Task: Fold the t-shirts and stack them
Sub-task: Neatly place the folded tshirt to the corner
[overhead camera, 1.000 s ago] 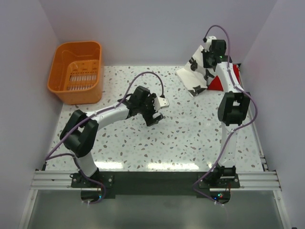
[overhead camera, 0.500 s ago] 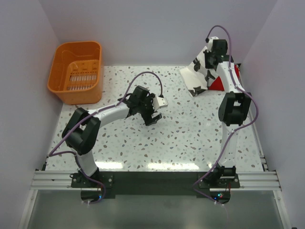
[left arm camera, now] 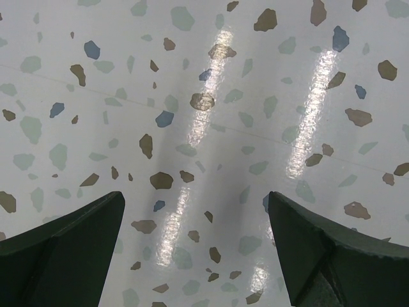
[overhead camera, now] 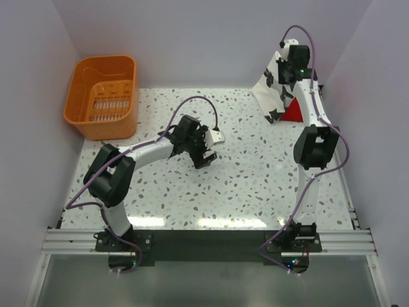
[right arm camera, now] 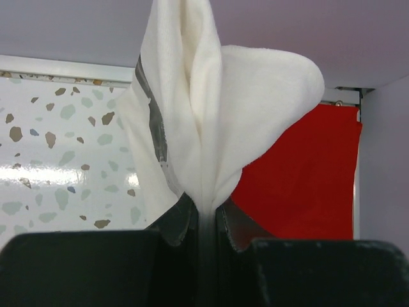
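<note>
Cream-white cloth with dark patches fills my right wrist view: the cream-white tee [right arm camera: 211, 115] is bunched and pinched between the closed fingers of my right gripper [right arm camera: 206, 214]. In the overhead view it is held up above the table [overhead camera: 255, 185] at the upper right; I cannot tell whether its lower edge touches the surface. The red tee [right arm camera: 300, 185] lies flat just behind it, showing in part of the right half of the wrist frame. My left gripper [left arm camera: 196, 217] hovers over bare speckled tabletop near the centre of the overhead view, fingers spread wide and holding nothing. The orange basket [overhead camera: 102, 96] sits at the upper left.
</note>
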You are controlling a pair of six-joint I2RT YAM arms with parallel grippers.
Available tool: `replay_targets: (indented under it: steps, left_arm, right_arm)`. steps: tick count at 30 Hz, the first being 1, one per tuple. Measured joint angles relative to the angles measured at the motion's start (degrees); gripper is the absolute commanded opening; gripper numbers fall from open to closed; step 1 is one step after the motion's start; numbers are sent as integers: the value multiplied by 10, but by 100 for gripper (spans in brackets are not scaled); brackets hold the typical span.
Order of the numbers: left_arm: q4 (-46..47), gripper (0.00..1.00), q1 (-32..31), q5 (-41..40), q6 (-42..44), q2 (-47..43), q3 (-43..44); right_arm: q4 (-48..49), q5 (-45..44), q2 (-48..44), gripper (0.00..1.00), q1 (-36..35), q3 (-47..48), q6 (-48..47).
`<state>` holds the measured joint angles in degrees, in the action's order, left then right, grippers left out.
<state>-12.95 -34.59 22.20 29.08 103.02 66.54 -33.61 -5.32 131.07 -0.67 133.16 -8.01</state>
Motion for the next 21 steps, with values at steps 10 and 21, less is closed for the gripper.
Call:
replay_targets:
  steps: [10, 21]
  left_arm:
    - [0, 100, 0, 2, 0, 0, 0]
    - [2, 100, 0, 8, -10, 4, 0]
  right_arm:
    - [-10, -13, -12, 0, 0, 6, -2]
    - [-24, -12, -19, 0, 0, 24, -2]
